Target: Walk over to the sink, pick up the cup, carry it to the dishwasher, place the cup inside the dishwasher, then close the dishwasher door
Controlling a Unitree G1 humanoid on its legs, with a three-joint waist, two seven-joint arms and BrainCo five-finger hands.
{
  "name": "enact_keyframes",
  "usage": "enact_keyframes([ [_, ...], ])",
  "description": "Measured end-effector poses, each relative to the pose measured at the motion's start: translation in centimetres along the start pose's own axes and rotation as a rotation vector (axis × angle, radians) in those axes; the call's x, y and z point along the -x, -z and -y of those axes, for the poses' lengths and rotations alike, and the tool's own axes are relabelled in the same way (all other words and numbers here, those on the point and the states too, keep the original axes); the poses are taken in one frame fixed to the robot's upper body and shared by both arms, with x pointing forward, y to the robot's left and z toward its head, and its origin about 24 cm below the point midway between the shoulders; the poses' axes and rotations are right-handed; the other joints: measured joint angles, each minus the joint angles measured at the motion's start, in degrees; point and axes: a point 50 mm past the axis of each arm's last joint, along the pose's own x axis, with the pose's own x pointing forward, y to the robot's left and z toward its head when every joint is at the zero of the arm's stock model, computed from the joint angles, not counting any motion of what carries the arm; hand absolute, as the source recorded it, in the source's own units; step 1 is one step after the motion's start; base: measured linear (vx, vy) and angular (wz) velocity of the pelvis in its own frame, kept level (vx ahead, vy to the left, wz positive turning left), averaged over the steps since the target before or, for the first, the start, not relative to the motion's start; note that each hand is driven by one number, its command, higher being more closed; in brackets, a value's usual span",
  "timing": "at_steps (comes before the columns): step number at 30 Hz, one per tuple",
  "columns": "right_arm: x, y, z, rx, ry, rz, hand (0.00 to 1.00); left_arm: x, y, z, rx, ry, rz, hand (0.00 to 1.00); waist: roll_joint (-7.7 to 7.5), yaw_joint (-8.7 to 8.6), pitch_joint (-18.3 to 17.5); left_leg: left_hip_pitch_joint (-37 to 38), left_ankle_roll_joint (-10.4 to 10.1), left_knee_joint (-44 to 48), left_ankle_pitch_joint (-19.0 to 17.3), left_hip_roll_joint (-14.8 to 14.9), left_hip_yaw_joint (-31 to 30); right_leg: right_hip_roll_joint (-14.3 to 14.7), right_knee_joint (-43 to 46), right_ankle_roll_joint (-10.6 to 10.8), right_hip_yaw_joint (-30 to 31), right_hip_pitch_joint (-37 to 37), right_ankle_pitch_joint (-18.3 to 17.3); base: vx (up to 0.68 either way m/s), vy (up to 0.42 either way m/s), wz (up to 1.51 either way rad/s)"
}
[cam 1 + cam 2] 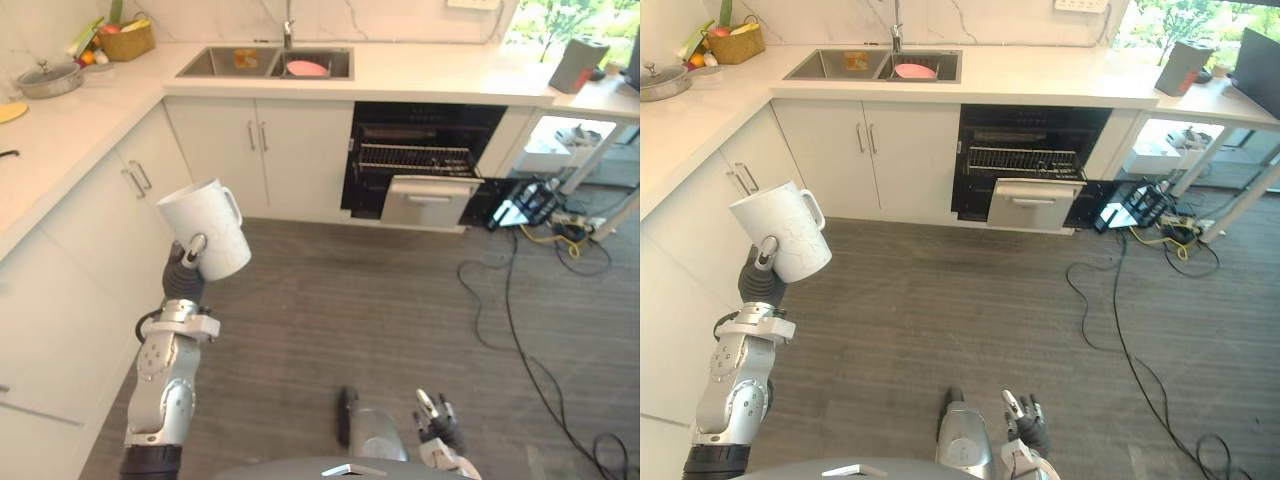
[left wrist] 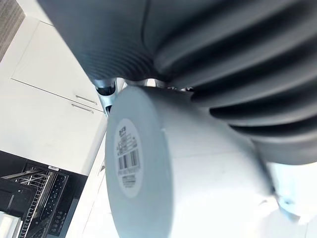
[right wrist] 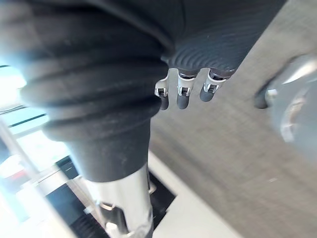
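A tall white cup (image 1: 207,226) with a handle is held up at the left, tilted, its labelled base (image 2: 128,157) showing in the left wrist view. My left hand (image 1: 184,270) is shut on it from below, thumb against its side. The dishwasher (image 1: 424,150) stands open in the cabinet run ahead, a wire rack (image 1: 414,158) inside and its grey door (image 1: 430,199) dropped forward. The sink (image 1: 226,62) lies in the counter to the dishwasher's left. My right hand (image 1: 436,418) hangs low near the floor, fingers (image 3: 179,95) relaxed and holding nothing.
White cabinets (image 1: 95,230) run close along my left. A pink dish (image 1: 306,68) lies in the sink; a pan (image 1: 48,79) and a basket (image 1: 126,40) sit on the counter. Black cables (image 1: 520,300) trail across the grey floor at the right, by a white table's legs (image 1: 590,160).
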Motion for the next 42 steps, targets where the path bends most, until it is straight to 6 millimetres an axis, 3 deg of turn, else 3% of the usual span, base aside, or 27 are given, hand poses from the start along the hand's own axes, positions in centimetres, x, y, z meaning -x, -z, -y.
enact_keyframes([
  [2,-0.6,-3.1,-2.7,0.034,-0.142,0.130,0.00,1.0,1.1,0.8,0.048,-0.012,-0.032,1.00,3.74,0.16,-2.72,0.97,1.46,4.47,-3.87,2.77,1.07,2.20,5.91,-1.02,-1.41,-1.05,0.33,0.76,-0.148,0.02],
  [3,-0.9,-4.6,-4.4,0.027,-0.204,0.201,0.00,0.9,1.5,1.9,0.084,0.009,-0.032,1.00,4.56,-0.12,-2.94,-5.16,0.67,21.65,-3.72,6.12,3.51,1.89,8.46,-1.38,-2.70,0.02,-2.21,0.70,-0.146,0.22],
  [4,-0.9,-5.3,-5.0,0.025,-0.228,0.231,0.00,0.9,1.6,2.3,0.102,0.016,-0.031,1.00,4.86,-0.13,-2.89,-8.90,-0.43,30.86,-0.66,8.44,4.18,2.04,8.58,-1.50,-3.62,1.58,-3.76,0.76,-0.213,0.47],
  [5,-0.5,-6.4,-6.7,0.046,-0.295,0.284,0.00,1.0,2.1,3.7,0.143,0.047,-0.040,1.00,4.75,0.80,-2.44,-17.36,-1.83,51.70,6.15,16.56,6.16,3.87,7.97,-2.24,-4.30,7.91,-7.70,0.64,-0.185,0.33],
  [8,-0.8,-7.0,-7.2,0.087,-0.307,0.310,0.00,0.9,2.5,4.0,0.148,0.062,-0.055,1.00,4.55,1.51,-2.44,-21.90,-1.33,56.77,5.38,20.37,6.72,5.06,4.97,-2.51,-5.04,15.72,-10.92,0.64,-0.141,-0.04],
  [11,-2.4,-6.7,-6.9,0.093,-0.239,0.241,0.00,0.6,2.9,3.8,0.150,0.057,-0.073,1.00,3.48,2.46,-2.54,-26.18,-2.34,35.92,3.15,17.49,9.91,3.78,-1.43,-1.15,-2.03,22.46,-10.98,0.64,-0.039,-0.48],
  [12,-3.2,-6.0,-6.2,0.112,-0.184,0.181,0.00,0.4,3.1,3.8,0.154,0.049,-0.078,1.00,2.80,2.74,-2.67,-26.55,-5.47,14.86,6.69,12.21,7.76,1.82,-3.54,-0.25,-0.05,23.89,-10.46,0.57,0.063,-0.70],
  [13,-3.6,-5.7,-5.6,0.136,-0.145,0.153,0.00,0.4,2.8,4.0,0.158,0.053,-0.068,1.00,3.32,2.87,-2.69,-27.75,-7.68,5.76,9.55,10.55,4.60,1.62,-4.63,0.24,1.38,24.43,-10.14,0.55,0.099,-0.60],
  [15,-4.1,-5.0,-3.7,0.167,-0.048,0.099,0.00,0.2,1.9,4.1,0.154,0.063,-0.033,1.00,4.81,3.77,-2.18,-32.19,-10.41,1.65,12.57,10.65,-0.69,2.23,-7.16,0.42,3.84,26.60,-10.23,0.48,0.223,-0.73],
  [17,-4.1,-4.4,-2.1,0.191,0.019,0.055,0.00,0.3,1.7,3.3,0.141,0.039,-0.028,1.00,6.55,4.52,-2.10,-31.51,-9.78,-0.73,14.19,11.02,-1.87,2.84,-8.50,2.86,6.70,30.72,-11.67,0.57,0.336,-0.99],
  [18,-4.2,-4.4,-1.7,0.198,0.042,0.055,0.00,0.5,1.7,2.6,0.122,0.030,-0.034,1.00,6.92,4.65,-2.13,-30.23,-7.62,2.26,20.72,10.37,-2.31,1.50,-7.74,4.65,9.32,33.27,-13.85,0.57,0.403,-0.96],
  [19,-4.3,-4.2,-1.9,0.196,0.043,0.058,0.00,0.7,1.6,1.9,0.098,0.022,-0.041,1.00,5.55,4.48,-2.33,-29.97,-5.45,6.77,21.67,8.78,-1.23,-1.11,-5.85,4.87,10.16,34.13,-14.59,0.64,0.454,-0.83],
  [22,-4.3,-5.0,-2.0,0.165,0.078,0.122,0.00,-0.2,1.0,2.3,0.070,0.076,-0.023,1.00,0.87,3.42,-2.74,-29.42,-1.62,9.57,16.07,3.19,0.44,-7.40,6.38,5.54,10.62,29.33,-12.89,0.54,0.354,0.01],
  [23,-4.4,-5.2,-2.0,0.148,0.095,0.140,0.00,-0.4,0.9,2.4,0.066,0.090,-0.016,1.00,0.01,3.21,-2.28,-28.40,-1.35,9.50,15.58,2.16,0.82,-8.73,11.03,7.00,10.57,27.66,-11.81,0.43,0.261,0.05],
  [24,-4.6,-5.6,-2.2,0.120,0.108,0.171,0.00,-0.6,0.7,2.5,0.056,0.104,-0.011,1.00,-1.21,3.17,-1.46,-25.52,-0.01,9.12,14.04,0.69,2.02,-11.52,21.76,11.97,10.20,23.67,-6.99,0.32,0.176,-0.15],
  [25,-4.7,-5.6,-2.4,0.115,0.107,0.179,0.00,-0.6,0.7,2.4,0.047,0.106,-0.014,1.00,-1.50,3.20,-1.14,-23.56,0.35,8.73,12.94,0.19,2.38,-12.82,27.45,13.13,10.16,21.15,-5.33,0.38,0.186,-0.41],
  [27,-4.7,-5.4,-3.2,0.176,0.091,0.199,0.00,-0.5,1.1,2.1,0.008,0.092,-0.035,1.00,-0.13,3.05,-0.23,-15.85,1.75,5.74,10.36,1.00,3.95,-12.93,42.22,7.88,6.18,13.50,-9.96,0.35,0.136,-0.51],
  [28,-4.3,-5.7,-3.8,0.196,0.067,0.221,0.00,-0.6,1.0,2.3,0.007,0.099,-0.028,1.00,1.28,2.75,-0.39,-13.18,1.73,3.30,9.82,1.73,4.70,-11.31,41.59,6.64,2.28,9.91,-12.29,0.36,0.093,-0.37],
  [31,-3.0,-7.5,-4.9,0.171,0.037,0.335,0.00,-0.8,-0.1,2.7,-0.019,0.132,0.035,1.00,1.96,1.52,-0.19,-9.15,0.33,0.18,8.05,3.28,5.61,-7.06,25.74,4.31,-6.10,1.90,-14.10,0.33,-0.009,-0.17],
  [32,-2.8,-7.9,-4.9,0.171,0.037,0.356,0.00,-0.8,-0.2,2.8,-0.027,0.137,0.041,1.00,1.94,1.44,0.02,-8.18,-0.27,-0.29,7.89,3.54,6.13,-6.78,22.36,3.70,-7.98,1.02,-13.42,0.41,-0.058,-0.30],
  [33,-2.5,-8.6,-4.8,0.169,0.041,0.403,0.00,-0.7,-0.3,2.5,-0.048,0.133,0.045,1.00,1.60,1.54,0.27,-5.71,-2.06,-1.47,7.17,3.74,7.69,-6.95,15.47,2.75,-13.73,0.34,-8.84,0.43,-0.051,-0.60],
  [34,-2.3,-9.2,-5.1,0.181,0.027,0.449,0.00,-0.5,-0.4,2.2,-0.070,0.123,0.045,1.00,-0.12,1.72,-0.10,-2.33,-3.80,-2.52,5.78,2.58,9.10,-7.39,9.09,0.05,-20.31,0.56,2.29,0.46,-0.055,-0.75],
  [35,-2.3,-9.5,-5.4,0.197,0.012,0.472,0.00,-0.5,-0.5,2.0,-0.084,0.113,0.049,1.00,-0.64,1.78,-0.23,-1.01,-4.49,-2.51,4.61,2.28,9.70,-7.50,8.75,-8.20,-22.90,0.83,1.40,0.52,-0.085,-1.01],
  [37,-2.3,-11.8,-6.7,0.224,-0.050,0.584,0.00,-0.7,-0.5,2.4,-0.067,0.108,0.061,1.00,2.88,1.26,-0.80,-0.62,-4.42,-1.28,2.82,4.95,12.02,-3.78,8.75,-8.05,-22.48,0.60,-3.11,0.49,-0.128,-0.75],
  [38,-2.2,-12.2,-6.8,0.235,-0.051,0.609,0.00,-1.0,-0.5,2.9,-0.064,0.123,0.067,1.00,2.97,1.21,-0.70,-1.10,-4.24,0.48,2.71,5.29,12.45,-3.10,8.53,-7.28,-21.78,0.53,-4.17,0.36,-0.150,-0.43],
  [41,-2.1,-12.8,-7.6,0.304,-0.057,0.660,0.00,-1.2,-0.4,3.6,-0.054,0.127,0.071,1.00,3.12,1.74,-0.39,-8.76,-3.17,27.25,4.77,11.75,13.67,0.87,6.04,-6.60,-18.61,4.68,-6.80,0.31,-0.179,-0.73],
  [42,-2.3,-13.1,-8.1,0.325,-0.073,0.673,0.00,-1.2,-0.2,3.4,-0.051,0.096,0.061,1.00,3.99,2.60,-0.13,-12.51,-4.55,38.16,5.23,14.94,12.10,3.38,3.63,-6.48,-16.25,7.40,-6.71,0.23,-0.050,-1.22],
])
